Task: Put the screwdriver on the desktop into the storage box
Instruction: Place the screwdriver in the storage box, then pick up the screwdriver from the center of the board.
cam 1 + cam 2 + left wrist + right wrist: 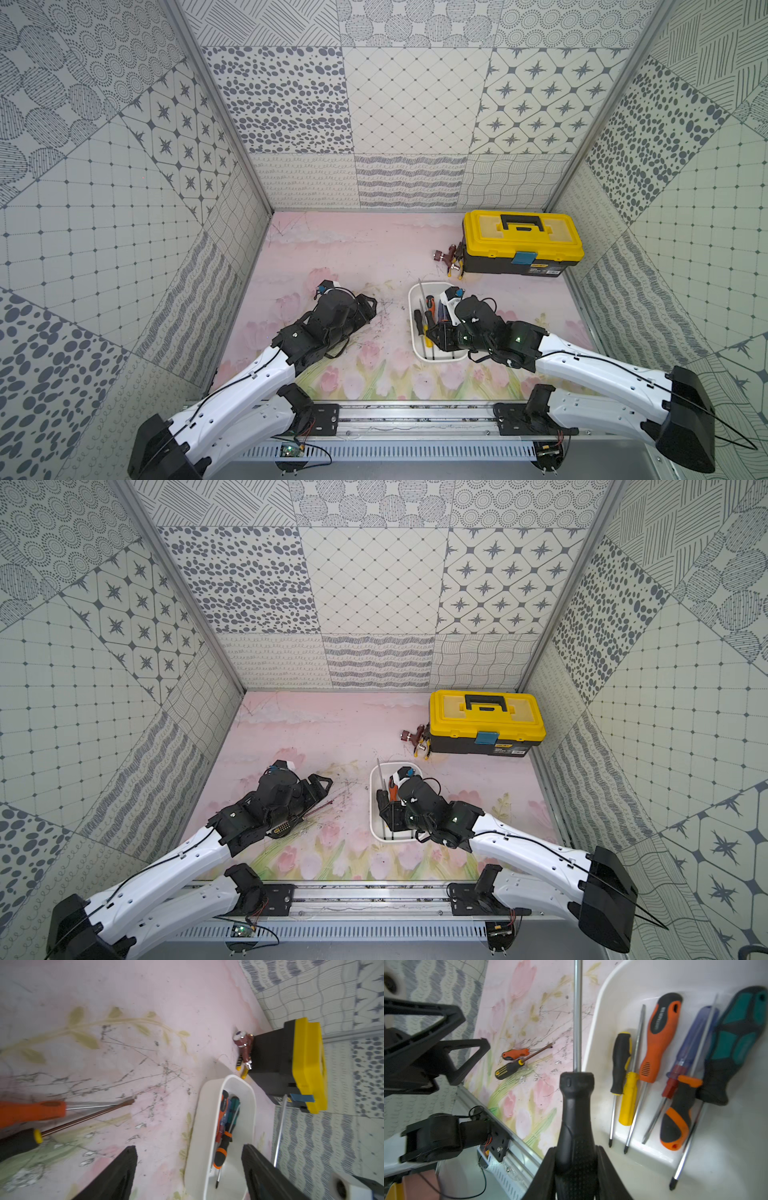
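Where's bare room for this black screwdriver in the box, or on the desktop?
Box: bare floor past the tips; the row of screwdrivers crowds the middle. Desktop: wide open at the far end, left of the toolbox; a scuffed strip between box and the two loose screwdrivers.

Nine screwdrivers in all. Six lie in the one storage box (608,991): small black-and-yellow screwdriver (620,1064), yellow screwdriver (629,1099), orange screwdriver (660,1039), blue screwdriver (693,1034), orange-and-black screwdriver (677,1118) and teal screwdriver (737,1043). One black-handled screwdriver (575,1105) is clamped in the right gripper (576,1148). Two lie on the desktop (517,987), left of the box: orange-handled screwdriver (515,1053) and dotted black-and-yellow screwdriver (506,1069). One yellow-lidded toolbox (523,232) stands at the far right corner, with one dark red fitting (449,254) beside it.
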Controlling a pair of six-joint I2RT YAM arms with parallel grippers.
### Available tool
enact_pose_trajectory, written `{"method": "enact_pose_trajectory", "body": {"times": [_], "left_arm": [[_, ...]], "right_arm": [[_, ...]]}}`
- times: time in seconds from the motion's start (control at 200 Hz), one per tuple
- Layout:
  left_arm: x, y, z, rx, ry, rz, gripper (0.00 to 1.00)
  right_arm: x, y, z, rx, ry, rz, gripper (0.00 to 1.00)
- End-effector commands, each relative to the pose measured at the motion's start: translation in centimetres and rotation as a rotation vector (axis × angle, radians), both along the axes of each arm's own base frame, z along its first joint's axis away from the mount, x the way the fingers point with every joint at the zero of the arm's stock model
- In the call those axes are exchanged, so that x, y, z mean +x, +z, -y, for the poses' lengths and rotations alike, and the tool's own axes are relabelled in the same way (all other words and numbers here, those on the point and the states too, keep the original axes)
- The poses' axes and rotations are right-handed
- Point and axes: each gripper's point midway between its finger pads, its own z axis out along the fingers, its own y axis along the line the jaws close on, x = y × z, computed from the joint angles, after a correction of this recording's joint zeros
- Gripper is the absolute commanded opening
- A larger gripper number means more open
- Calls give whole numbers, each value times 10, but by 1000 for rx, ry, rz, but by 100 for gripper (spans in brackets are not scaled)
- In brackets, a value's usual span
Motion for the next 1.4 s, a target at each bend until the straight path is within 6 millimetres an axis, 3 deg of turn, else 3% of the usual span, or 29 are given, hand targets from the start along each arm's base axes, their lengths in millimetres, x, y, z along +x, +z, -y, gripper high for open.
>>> {"method": "enact_pose_trajectory", "body": {"times": [0.0,0.34,0.475,0.745,1.036,1.396], "left_arm": [[-28,-45,-78,351,182,-166,86],[-41,-83,-117,462,310,-357,88],[-45,-98,-120,482,325,-409,87],[-48,-103,-122,484,333,-418,85],[-48,-112,-104,433,237,-445,77],[-44,-103,-73,394,80,-409,70]], "right_arm": [[12,3,7,-59,-61,21,0],[17,-2,11,-113,-86,23,0],[17,-7,13,-126,-93,13,36],[15,-4,14,-116,-90,17,56],[14,-3,14,-108,-91,16,54],[14,-2,11,-102,-83,11,51]]}}
